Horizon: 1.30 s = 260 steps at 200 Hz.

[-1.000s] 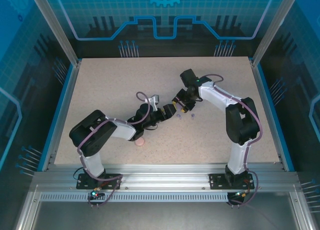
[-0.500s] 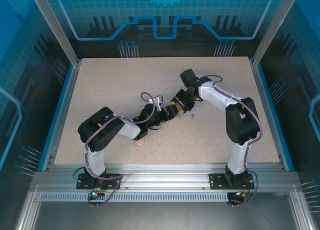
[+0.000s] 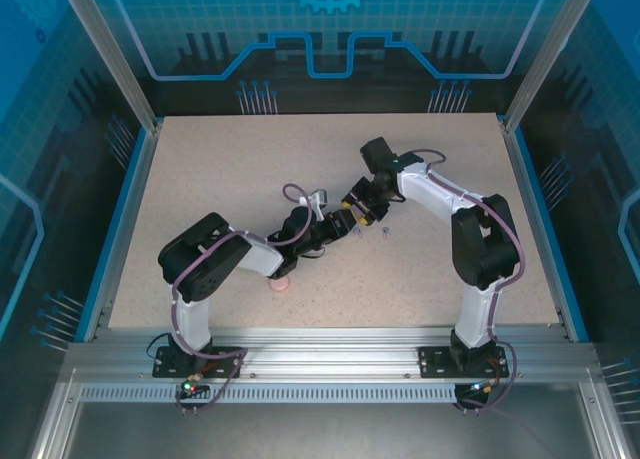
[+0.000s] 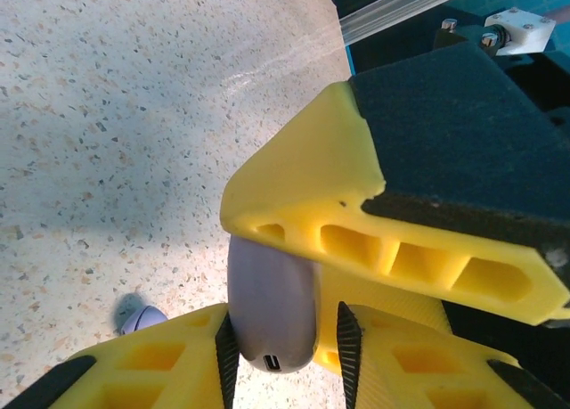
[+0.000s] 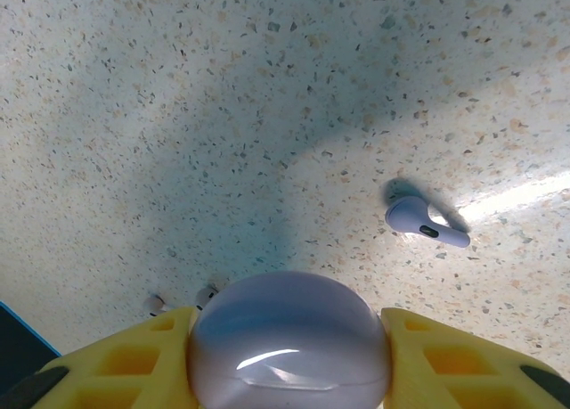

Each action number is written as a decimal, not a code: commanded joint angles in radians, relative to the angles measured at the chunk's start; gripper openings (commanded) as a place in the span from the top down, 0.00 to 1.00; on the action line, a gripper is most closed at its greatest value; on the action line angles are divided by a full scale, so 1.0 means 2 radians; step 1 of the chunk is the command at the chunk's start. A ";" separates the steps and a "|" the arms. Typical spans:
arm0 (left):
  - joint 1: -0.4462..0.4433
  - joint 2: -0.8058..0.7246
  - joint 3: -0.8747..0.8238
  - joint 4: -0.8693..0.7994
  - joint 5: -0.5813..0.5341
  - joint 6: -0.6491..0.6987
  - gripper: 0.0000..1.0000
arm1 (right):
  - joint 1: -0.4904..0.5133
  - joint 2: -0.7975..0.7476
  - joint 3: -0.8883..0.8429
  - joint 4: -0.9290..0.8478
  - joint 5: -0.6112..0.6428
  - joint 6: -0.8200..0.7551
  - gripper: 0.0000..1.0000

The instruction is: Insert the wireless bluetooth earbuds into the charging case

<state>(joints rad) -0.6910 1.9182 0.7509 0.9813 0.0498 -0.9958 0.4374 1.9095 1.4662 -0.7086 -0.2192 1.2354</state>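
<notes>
We find the lilac charging case (image 5: pixel 289 355) gripped between the fingers of the right pincer (image 5: pixel 288 320), over the middle of the bench (image 3: pixel 200 179) and seemingly lifted off its surface. The left pincer (image 4: pixel 285 320) has its jaws on either side of the same case, at the end with the small port. One pad touches the shell and the other is just beside it with a sliver of gap, so we count it as open, not clamped. A lilac earbud (image 5: pixel 426 224) lies loose on the bench, apart from the case, and the case looks closed.

Our main worry is two pincers on one small, smooth, rounded shell. If the left one squeezes off-centre, the case could twist or squirt out of the right one's hold and drop, perhaps onto the earbud and send it rolling. The yellow fingers of the two pincers sit very close, so they could jam against each other. If either grip spans the lid seam, we judge the lid may not open at all, and forcing it could strain the hinge.
</notes>
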 commanded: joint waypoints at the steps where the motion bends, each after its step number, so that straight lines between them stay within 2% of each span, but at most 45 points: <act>1: -0.004 0.008 0.007 0.024 -0.006 0.003 0.64 | -0.004 -0.008 -0.002 -0.001 -0.013 0.007 0.62; 64: -0.004 0.015 0.019 0.019 -0.008 0.003 0.62 | -0.004 -0.008 0.000 0.001 -0.014 0.007 0.62; 103: -0.004 0.016 0.019 0.015 -0.013 0.005 0.65 | -0.004 -0.006 0.001 0.002 -0.016 0.007 0.62; 175: -0.004 0.026 0.027 0.016 -0.018 0.003 0.81 | -0.004 -0.005 -0.003 0.004 -0.020 0.007 0.62; 211: -0.003 0.028 0.033 0.012 -0.017 0.003 0.93 | -0.005 -0.006 -0.004 0.007 -0.023 0.007 0.61; 224: -0.004 0.027 0.034 0.009 -0.012 0.003 0.98 | -0.007 -0.006 -0.002 0.008 -0.023 0.007 0.56; 245: -0.004 0.022 0.031 0.003 -0.004 0.002 1.00 | -0.018 -0.007 0.009 0.008 -0.024 0.003 0.32; 260: -0.004 0.013 0.024 -0.005 0.001 0.003 1.00 | -0.031 -0.011 0.022 0.005 -0.020 -0.001 0.22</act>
<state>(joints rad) -0.6914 1.9572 0.7929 0.9894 0.0319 -0.9962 0.4152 1.9095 1.4670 -0.6865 -0.2352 1.2427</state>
